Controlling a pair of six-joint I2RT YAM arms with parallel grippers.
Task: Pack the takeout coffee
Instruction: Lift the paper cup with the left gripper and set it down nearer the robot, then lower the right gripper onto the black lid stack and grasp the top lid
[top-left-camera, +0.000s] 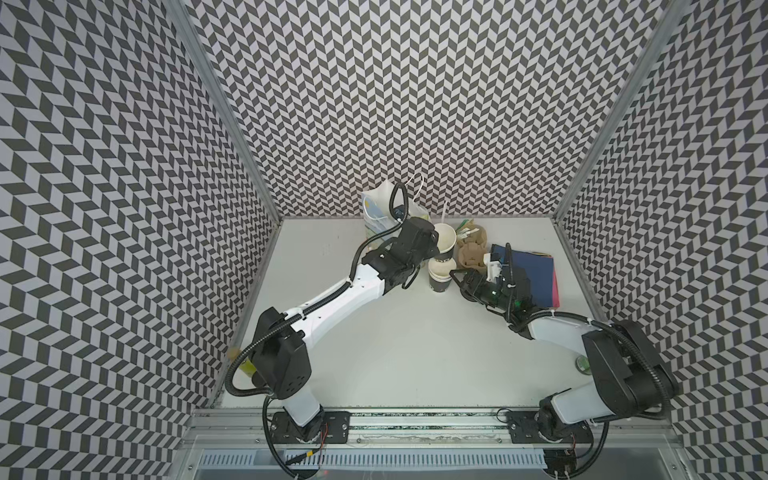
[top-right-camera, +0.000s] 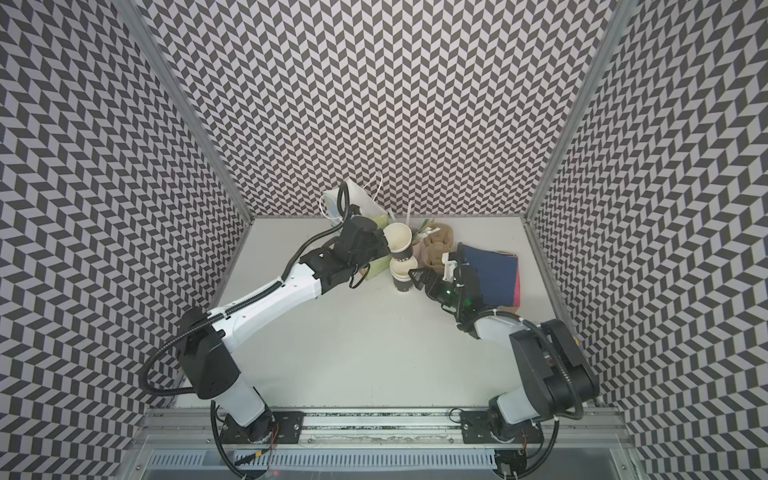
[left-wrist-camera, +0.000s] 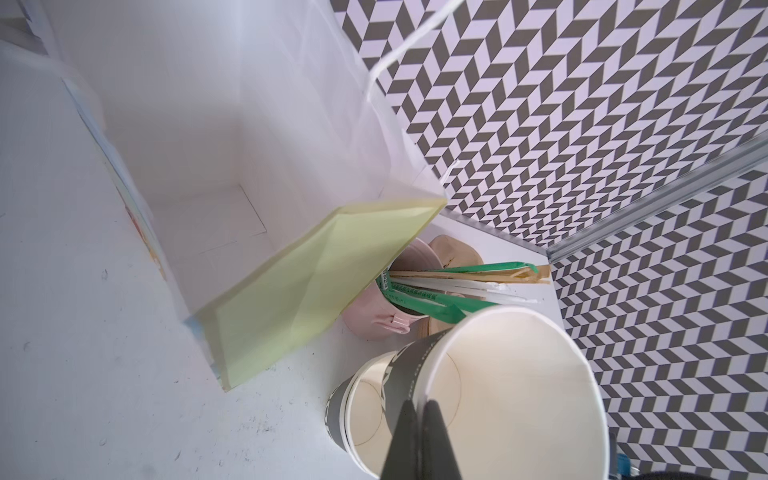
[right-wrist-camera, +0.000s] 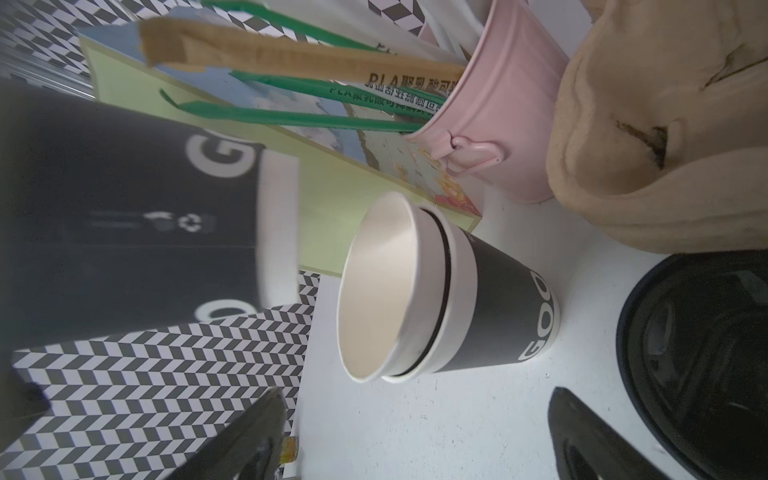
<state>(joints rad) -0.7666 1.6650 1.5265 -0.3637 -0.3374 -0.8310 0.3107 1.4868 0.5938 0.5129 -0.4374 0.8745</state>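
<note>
Black cup (left-wrist-camera: 519, 395), mouth up, clamped by rim in left gripper (left-wrist-camera: 422, 405); gift bag (left-wrist-camera: 291, 291) opening just beside gripper; right gripper (right-wrist-camera: 415, 395) jaws apart.

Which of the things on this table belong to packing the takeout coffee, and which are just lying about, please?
In the job: black cup pinched by its rim in the left gripper; black lid; open gift bag, likely the destination.
Lying about: nested spare cups; pink bucket of straws; pulp carrier; blue and pink sheets.

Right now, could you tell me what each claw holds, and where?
Left claw pinches a black paper cup by its rim; right claw is open, holding nothing.
</note>
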